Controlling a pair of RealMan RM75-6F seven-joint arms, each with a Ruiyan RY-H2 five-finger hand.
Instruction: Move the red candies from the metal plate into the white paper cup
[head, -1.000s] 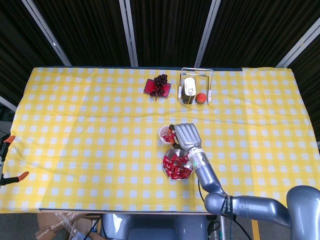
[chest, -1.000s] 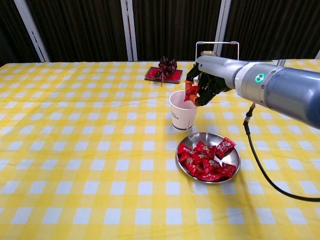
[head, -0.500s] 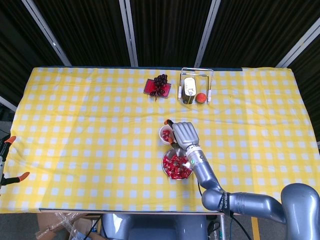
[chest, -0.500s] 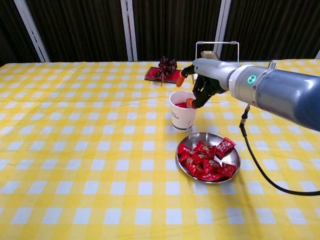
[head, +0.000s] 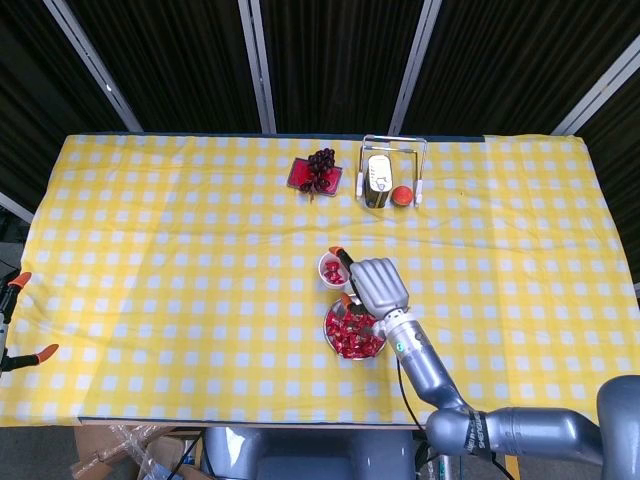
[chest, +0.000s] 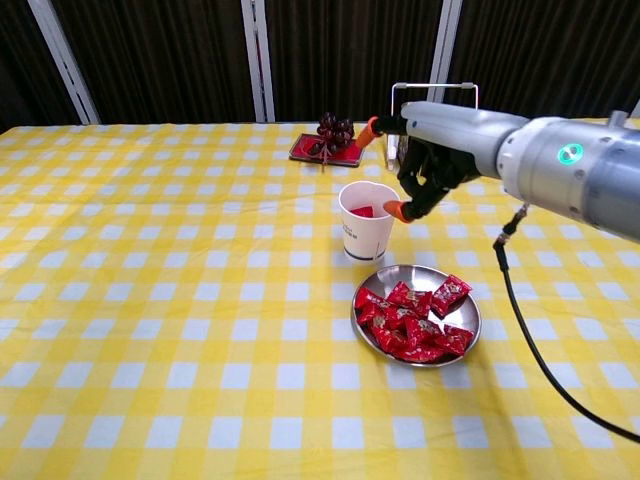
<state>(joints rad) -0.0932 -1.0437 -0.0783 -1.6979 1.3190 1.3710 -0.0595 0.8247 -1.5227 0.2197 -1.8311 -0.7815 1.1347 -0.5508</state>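
1. Note the red candies (chest: 415, 322): most lie heaped on the metal plate (chest: 465, 328); some show inside the white paper cup (chest: 362, 222).
2. Your right hand (chest: 428, 165) hangs beside the cup's rim, fingers spread, holding nothing.
3. Lower it over the heap and pinch one wrapper at its edge.

Far-side clutter on the yellow-and-white checked tablecloth (chest: 150, 300)

Beyond the hand, a dark grape bunch (chest: 335, 128) sits on a small red tray (chest: 326, 152); right of it, a wire-frame rack (head: 393, 170) holds a bottle (head: 377, 180), a small orange-red ball (head: 401, 195) beside.
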